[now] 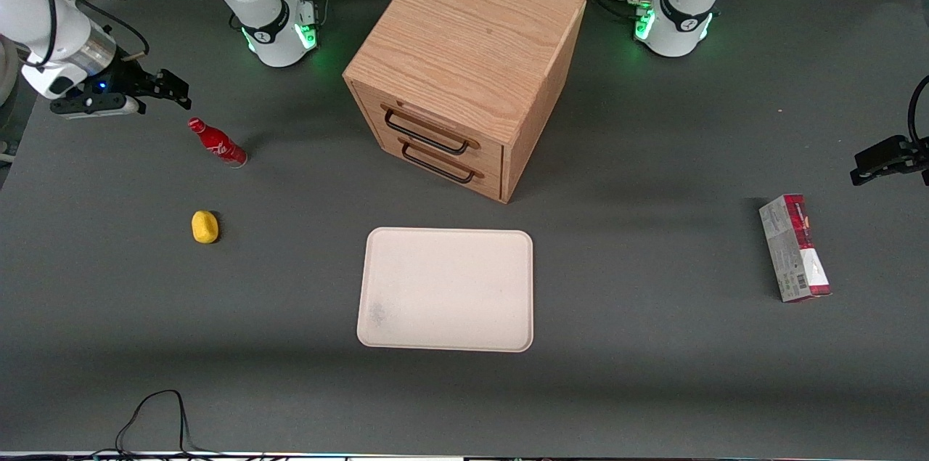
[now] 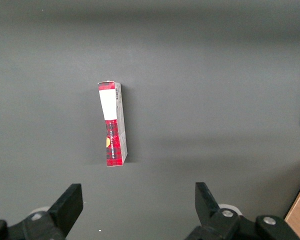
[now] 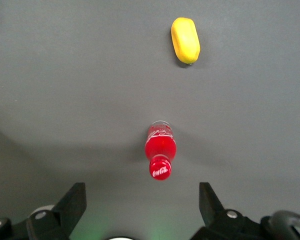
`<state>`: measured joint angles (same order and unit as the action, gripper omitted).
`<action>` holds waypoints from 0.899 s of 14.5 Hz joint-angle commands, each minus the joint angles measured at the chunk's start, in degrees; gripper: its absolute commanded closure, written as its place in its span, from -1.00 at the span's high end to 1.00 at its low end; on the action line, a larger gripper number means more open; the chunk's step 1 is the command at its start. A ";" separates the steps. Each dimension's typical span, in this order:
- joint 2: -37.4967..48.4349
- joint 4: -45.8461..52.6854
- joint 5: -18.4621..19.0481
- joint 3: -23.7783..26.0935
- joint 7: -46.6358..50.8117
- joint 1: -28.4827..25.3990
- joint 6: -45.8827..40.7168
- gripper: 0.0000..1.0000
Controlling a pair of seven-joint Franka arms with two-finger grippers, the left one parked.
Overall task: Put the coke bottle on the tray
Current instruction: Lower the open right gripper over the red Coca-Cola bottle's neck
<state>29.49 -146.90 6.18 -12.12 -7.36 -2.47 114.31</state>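
The coke bottle stands upright on the grey table toward the working arm's end, red with a white script logo and red cap. It also shows in the right wrist view, seen from above. The cream-white tray lies flat in front of the wooden drawer cabinet, nearer the front camera. My right gripper hovers above the table, open and empty, a little farther from the front camera than the bottle. In the right wrist view the gripper has the bottle well below its spread fingers.
A yellow lemon-like lump lies nearer the front camera than the bottle. The wooden drawer cabinet stands mid-table. A red-and-grey carton lies toward the parked arm's end. A black cable loops at the table's near edge.
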 commanded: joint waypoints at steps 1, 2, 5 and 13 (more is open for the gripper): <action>-0.92 -3.03 0.85 -1.23 -0.02 -0.34 3.89 1.00; -1.45 -3.82 0.85 -1.23 -0.02 -0.34 4.86 1.00; -4.69 -4.09 0.85 -1.32 -0.02 -0.25 7.06 1.00; -8.40 -8.04 1.55 -3.25 -0.55 -0.25 13.13 1.00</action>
<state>20.51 -153.26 6.83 -13.95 -7.36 -2.46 126.11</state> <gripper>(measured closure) 0.000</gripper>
